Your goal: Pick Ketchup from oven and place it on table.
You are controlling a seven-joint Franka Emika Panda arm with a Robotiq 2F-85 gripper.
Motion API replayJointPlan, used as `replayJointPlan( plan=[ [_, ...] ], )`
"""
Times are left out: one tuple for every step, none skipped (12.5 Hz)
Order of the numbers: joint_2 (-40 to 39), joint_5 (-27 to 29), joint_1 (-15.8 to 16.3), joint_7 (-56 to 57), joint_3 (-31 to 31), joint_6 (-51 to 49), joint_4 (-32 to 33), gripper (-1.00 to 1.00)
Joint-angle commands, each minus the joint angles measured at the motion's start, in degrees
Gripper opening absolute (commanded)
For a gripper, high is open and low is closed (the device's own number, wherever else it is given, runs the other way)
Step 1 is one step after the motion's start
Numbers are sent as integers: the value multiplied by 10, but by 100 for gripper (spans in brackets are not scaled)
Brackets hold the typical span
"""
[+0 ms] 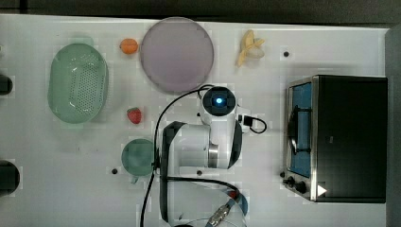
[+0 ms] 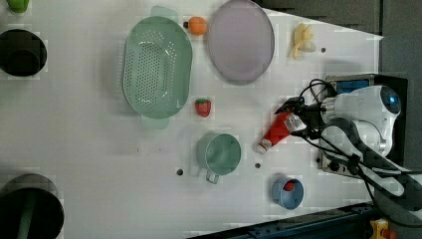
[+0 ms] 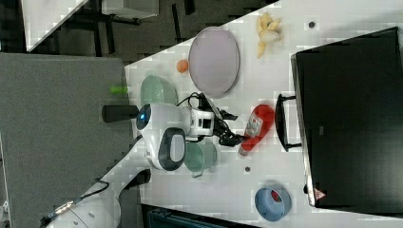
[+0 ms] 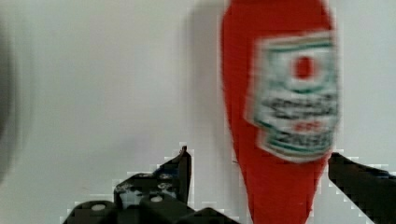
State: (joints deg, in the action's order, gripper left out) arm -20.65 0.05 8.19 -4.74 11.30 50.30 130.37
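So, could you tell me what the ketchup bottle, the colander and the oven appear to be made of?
The ketchup bottle looks like smooth red plastic with a glued white label. The colander seems matte pale-green plastic, evenly coloured and punched with small holes. The oven appears to be metal: a dull black painted top, a brighter steel-looking front frame, and a blue-tinted door that is probably glass.

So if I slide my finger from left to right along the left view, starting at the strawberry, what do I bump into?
Strawberry → ketchup lying on the table → gripper → oven.
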Motion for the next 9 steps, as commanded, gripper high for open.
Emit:
replayJointPlan(
  plan=[
    [63,2,9,-23,-10,-12,-19,100],
    [92,2,9,-34,-10,-23,-29,100],
    [123,2,9,-39,-10,-42,-43,100],
    [155,0,9,-39,-10,-72,-62,100],
    [184,0,9,-39,-11,-113,-84,100],
    [207,0,9,-40,-12,-155,-110,100],
    [226,0,10,-47,-15,-197,-143,100],
    [241,-1,10,-47,-17,-241,-179,100],
    [251,-3,9,-47,-17,-282,-216,100]
  ],
)
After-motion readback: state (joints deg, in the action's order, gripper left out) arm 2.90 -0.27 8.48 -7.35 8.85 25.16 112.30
